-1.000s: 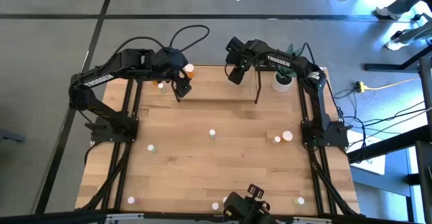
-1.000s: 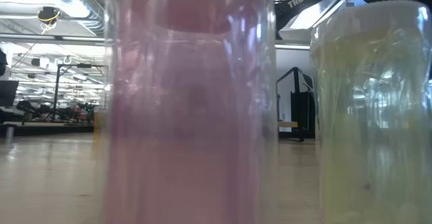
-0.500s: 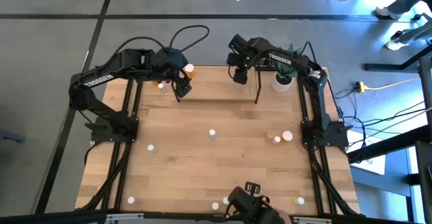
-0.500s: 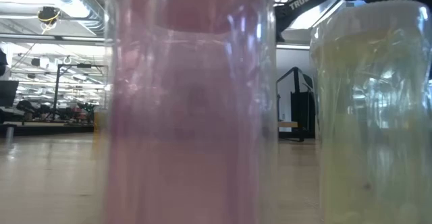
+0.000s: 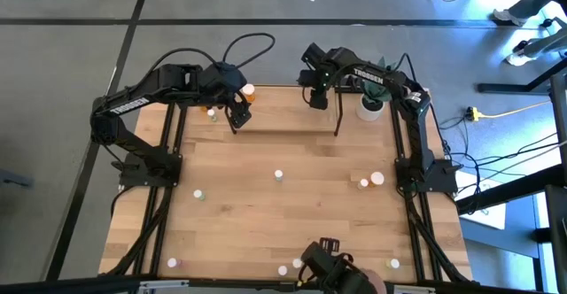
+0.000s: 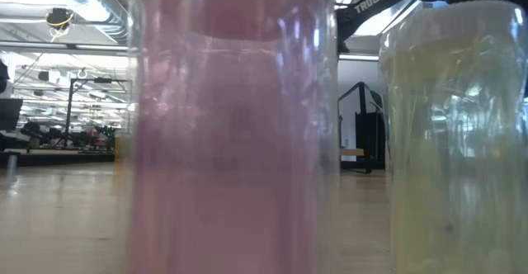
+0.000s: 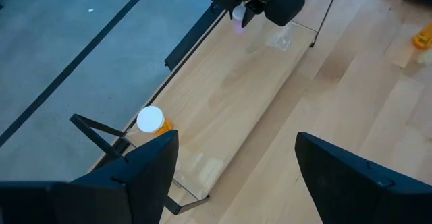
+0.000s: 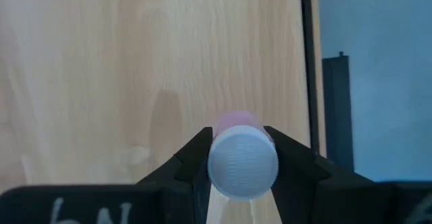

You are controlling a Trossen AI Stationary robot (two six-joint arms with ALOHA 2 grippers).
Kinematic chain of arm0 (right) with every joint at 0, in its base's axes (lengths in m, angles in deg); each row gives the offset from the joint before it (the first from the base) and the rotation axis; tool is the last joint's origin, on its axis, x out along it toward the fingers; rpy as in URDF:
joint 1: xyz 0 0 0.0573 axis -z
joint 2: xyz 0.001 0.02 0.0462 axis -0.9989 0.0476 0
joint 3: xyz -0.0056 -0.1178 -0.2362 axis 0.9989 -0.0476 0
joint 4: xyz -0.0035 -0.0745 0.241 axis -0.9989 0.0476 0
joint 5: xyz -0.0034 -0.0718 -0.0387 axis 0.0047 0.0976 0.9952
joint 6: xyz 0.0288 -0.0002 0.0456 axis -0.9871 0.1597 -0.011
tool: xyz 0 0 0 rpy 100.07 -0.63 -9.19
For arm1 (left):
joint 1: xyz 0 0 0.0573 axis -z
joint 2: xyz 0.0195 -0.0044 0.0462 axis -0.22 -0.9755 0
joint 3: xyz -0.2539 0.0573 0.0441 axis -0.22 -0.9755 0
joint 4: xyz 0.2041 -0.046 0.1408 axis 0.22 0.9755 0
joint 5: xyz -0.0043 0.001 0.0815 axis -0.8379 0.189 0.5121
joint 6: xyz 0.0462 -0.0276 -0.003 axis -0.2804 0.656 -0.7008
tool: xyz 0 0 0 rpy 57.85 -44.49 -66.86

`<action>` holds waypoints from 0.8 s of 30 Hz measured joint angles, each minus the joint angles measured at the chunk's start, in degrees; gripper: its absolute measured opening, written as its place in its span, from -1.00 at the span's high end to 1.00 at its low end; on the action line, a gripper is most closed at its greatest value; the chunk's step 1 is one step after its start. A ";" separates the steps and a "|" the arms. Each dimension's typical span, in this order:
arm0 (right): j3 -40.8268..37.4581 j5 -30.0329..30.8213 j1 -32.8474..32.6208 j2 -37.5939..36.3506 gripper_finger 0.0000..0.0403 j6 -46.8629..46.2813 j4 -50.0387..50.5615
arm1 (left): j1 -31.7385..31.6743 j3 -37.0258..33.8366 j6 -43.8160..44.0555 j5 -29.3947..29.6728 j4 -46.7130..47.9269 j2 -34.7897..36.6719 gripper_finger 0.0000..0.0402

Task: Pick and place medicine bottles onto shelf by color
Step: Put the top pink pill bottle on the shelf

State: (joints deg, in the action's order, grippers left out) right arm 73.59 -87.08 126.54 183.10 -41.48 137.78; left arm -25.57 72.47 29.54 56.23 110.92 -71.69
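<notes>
Desk [image 5: 283,205] filled most of the high view, wooden, with loose bottles scattered on its lower half. Shelf [image 5: 288,108] sat along the upper middle of that frame, light board with thin black loops at both ends; one orange bottle [image 5: 249,90] already stood at its left end.

Right end effector [image 8: 241,158] hung over the right part of the shelf, upper centre of the high view, pinching a pink bottle [image 8: 241,158] by the body just under its white cap. Left end effector [image 7: 233,163] hovered over the shelf's left end, fingers spread, nothing between them.

I judged the bottle light, rigid plastic, smooth and round, so likely to slip or twist in a loose pinch; a hold across the body below the cap looked best.

Hard to read: low view was blocked by a pink bottle [image 6: 231,125] and a pale yellowish one [image 6: 454,134] right against the lens, so the shelf barely showed there. In the right wrist view the cap hid most of the body, so I could not tell how near the bottle's base was to the board.
</notes>
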 joint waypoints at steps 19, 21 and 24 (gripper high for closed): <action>-4.39 -2.45 1.42 -0.35 0.39 2.44 -2.83 | -0.30 0.00 0.00 0.00 0.01 0.00 -0.45; -4.17 -2.31 1.42 -0.33 0.39 2.56 -2.85 | -0.57 0.00 0.00 0.00 0.01 0.00 -0.45; -4.11 -2.15 1.42 -0.33 0.39 2.59 -2.84 | -0.61 0.00 0.00 0.03 0.01 0.00 -0.45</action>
State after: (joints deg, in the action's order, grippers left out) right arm 69.48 -89.23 127.96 182.78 -38.88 134.94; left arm -26.18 72.47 29.54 56.26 110.92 -71.69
